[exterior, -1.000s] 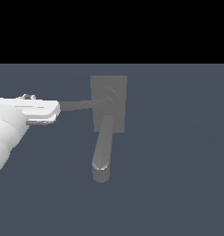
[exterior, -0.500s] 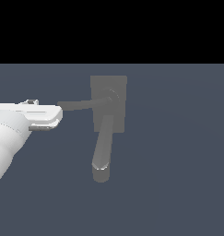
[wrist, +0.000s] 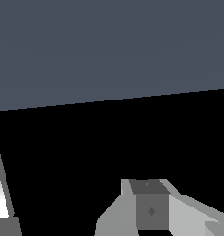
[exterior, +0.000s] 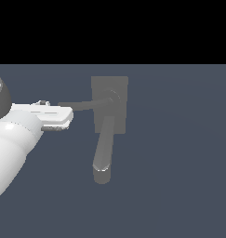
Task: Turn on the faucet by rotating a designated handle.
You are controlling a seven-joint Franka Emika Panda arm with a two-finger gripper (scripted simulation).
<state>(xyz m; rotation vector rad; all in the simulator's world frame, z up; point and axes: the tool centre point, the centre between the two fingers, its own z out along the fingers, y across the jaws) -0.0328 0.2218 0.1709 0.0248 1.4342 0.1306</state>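
Observation:
The matte grey faucet [exterior: 109, 93] shows in the exterior view, with a rectangular block base and a thick rounded spout [exterior: 103, 151] pointing toward the camera. The handle [exterior: 86, 105], a thin straight bar, runs from a round hub on the base toward the exterior view's left. My gripper [exterior: 68, 116], a white hand, sits at the bar's free end, just below and in front of it. Its fingers are hidden there. In the wrist view one grey finger [wrist: 150, 209] shows, and a bright narrow strip [wrist: 0, 193] stands at the edge. Contact with the handle cannot be told.
The faucet stands on a plain dark blue-grey floor [exterior: 179, 162]. My white arm [exterior: 12, 148] fills the lower part of the exterior view's left. Black background lies beyond the floor's far edge.
My hand has moved toward the exterior view's right, closer to the faucet base along the handle. The handle and the spout keep the same angle.

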